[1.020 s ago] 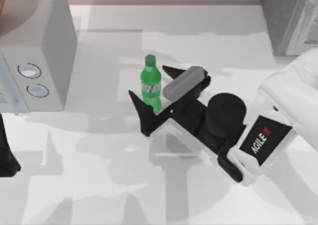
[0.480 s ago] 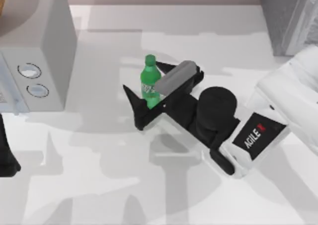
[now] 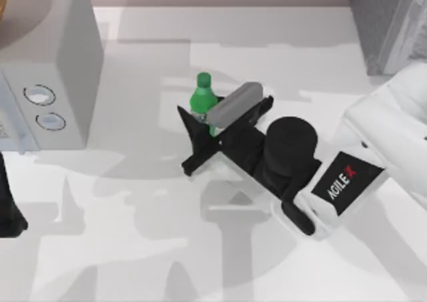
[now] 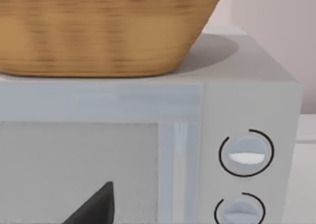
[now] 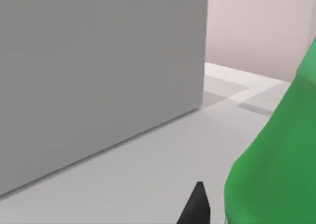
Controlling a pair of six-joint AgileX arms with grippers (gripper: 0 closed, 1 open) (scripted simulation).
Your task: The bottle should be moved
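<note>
Bottle (image 3: pixel 202 97) upright mid-table, clamped between right gripper (image 3: pixel 203 124) fingers — grasped around body. Wicker basket (image 4: pixel 98 31) seen atop microwave (image 3: pixel 47 82), contents not visible. Left arm parked at table's left edge.

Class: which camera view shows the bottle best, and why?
The top view: the bottle stands upright with cap and shoulders visible, between the right pincer's fingers. The right wrist view shows one close green edge of it. The left wrist view faces the microwave.
</note>
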